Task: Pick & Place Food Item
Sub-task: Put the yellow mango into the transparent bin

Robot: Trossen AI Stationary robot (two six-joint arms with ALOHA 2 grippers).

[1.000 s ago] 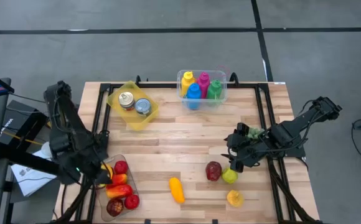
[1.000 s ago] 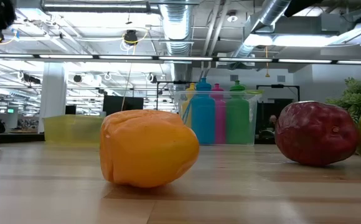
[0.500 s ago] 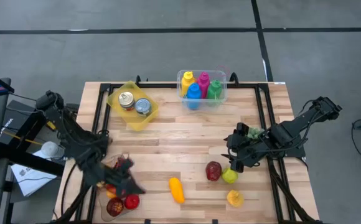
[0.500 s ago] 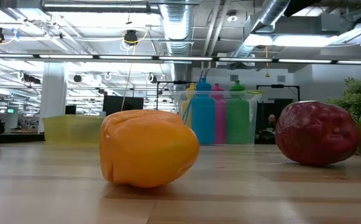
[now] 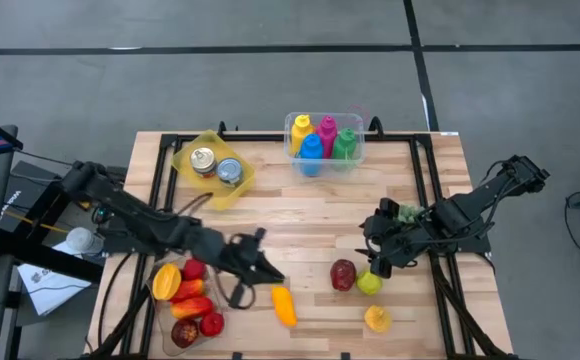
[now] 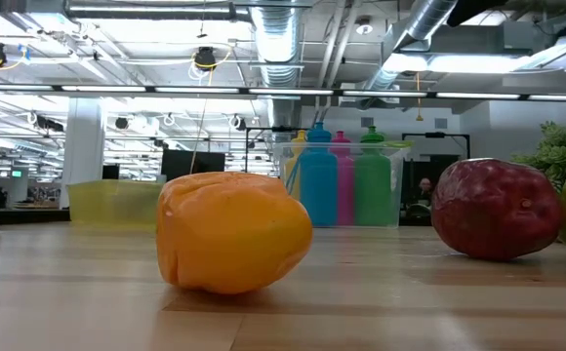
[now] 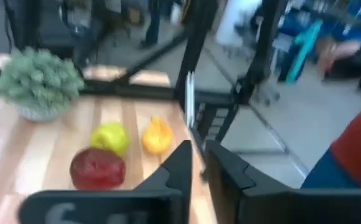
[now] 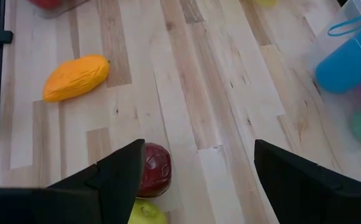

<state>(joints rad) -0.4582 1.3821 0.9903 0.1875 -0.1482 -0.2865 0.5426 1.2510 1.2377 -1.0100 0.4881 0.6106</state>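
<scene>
An orange food item (image 5: 283, 305) lies on its side on the wooden table near the front edge, also seen in the low view (image 6: 232, 232) and the right wrist view (image 8: 76, 77). My left gripper (image 5: 270, 273) hangs just behind and left of it, shut and with nothing between its fingers (image 7: 199, 167). A clear tray (image 5: 157, 318) at the front left holds red and orange foods. My right gripper (image 5: 380, 255) waits open above a red fruit (image 5: 343, 274) and a yellow-green fruit (image 5: 369, 284). A yellow fruit (image 5: 377, 318) lies nearer the front.
A yellow bin (image 5: 213, 168) with two cans stands at the back left. A clear bin (image 5: 323, 140) with coloured bottles stands at the back middle. A small green plant (image 5: 398, 211) sits beside the right arm. Bare wood lies in the table's middle.
My left gripper has swung from over the clear tray toward the table's right, ending beside the orange food item, and its wrist has rolled. The foods in the tray, hidden under the arm before, show again. The right arm has kept still.
</scene>
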